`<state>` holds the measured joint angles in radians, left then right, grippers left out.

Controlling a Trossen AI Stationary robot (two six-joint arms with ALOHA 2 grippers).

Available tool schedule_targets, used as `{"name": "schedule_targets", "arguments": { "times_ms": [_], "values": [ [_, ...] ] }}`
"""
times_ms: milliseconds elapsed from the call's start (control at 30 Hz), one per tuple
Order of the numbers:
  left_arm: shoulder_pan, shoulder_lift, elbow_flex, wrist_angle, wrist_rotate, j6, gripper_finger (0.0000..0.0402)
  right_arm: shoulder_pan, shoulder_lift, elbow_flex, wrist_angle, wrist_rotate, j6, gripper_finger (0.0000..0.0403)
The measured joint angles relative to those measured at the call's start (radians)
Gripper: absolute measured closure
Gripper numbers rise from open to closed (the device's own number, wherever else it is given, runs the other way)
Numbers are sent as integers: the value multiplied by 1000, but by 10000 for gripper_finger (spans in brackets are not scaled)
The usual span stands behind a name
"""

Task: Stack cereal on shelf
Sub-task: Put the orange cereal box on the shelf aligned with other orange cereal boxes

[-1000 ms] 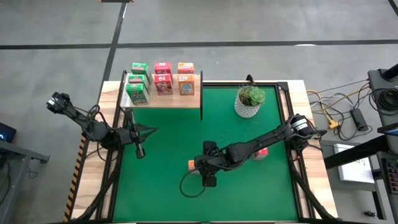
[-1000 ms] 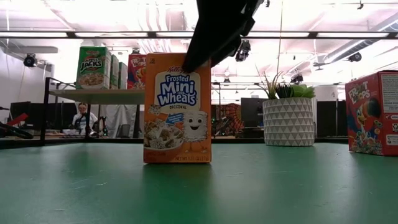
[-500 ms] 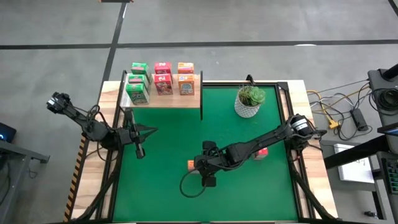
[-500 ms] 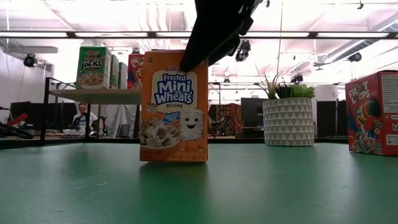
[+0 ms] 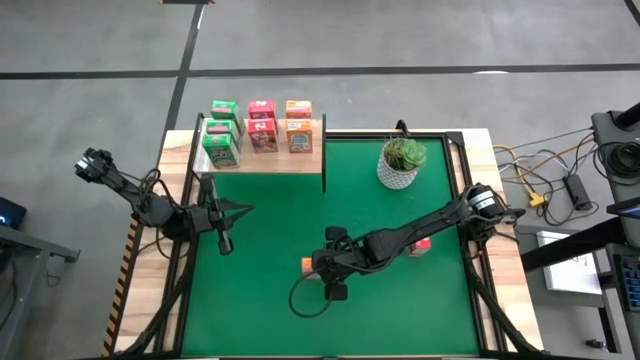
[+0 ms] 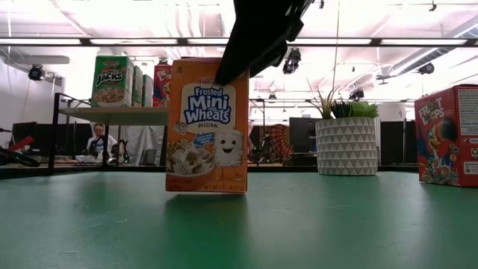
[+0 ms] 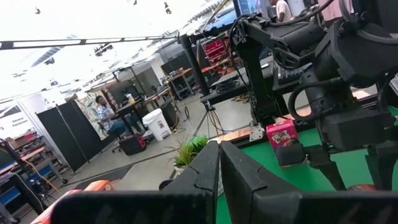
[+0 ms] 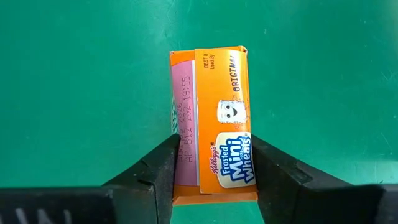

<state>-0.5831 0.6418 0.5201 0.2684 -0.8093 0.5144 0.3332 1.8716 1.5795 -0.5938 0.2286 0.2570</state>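
The right gripper (image 8: 211,177) has clamped the orange cereal box (image 6: 208,125), now tilted and lifting off the table (image 6: 336,224), shelf-bound, while the left gripper (image 7: 219,180) waits shut.

Orange printed cardboard cereal box (image 8: 214,127): smooth, slightly glossy. Green counter (image 5: 270,240) covering: smooth, slightly shiny. Light-wood plank shelf (image 5: 270,160): smooth. White plant pot (image 6: 345,146): ribbed, matt. Right end effector (image 8: 214,180): matt black plastic.
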Motion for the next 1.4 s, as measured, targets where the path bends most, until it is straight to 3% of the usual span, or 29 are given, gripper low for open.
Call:
{"name": "schedule_targets", "arguments": {
  "times_ms": [333,600,967,1400],
  "values": [
    [0,0,0,0,0,0,402,-40,-99,21,-25,0,-49,241],
    [0,3,0,0,0,0,402,-142,-123,213,-157,0,-201,242],
    [0,6,0,0,0,0,402,-350,-117,400,-163,-3,-493,242],
    [0,6,0,0,0,0,402,-570,-116,379,-146,-198,-569,242]
  ]
}}
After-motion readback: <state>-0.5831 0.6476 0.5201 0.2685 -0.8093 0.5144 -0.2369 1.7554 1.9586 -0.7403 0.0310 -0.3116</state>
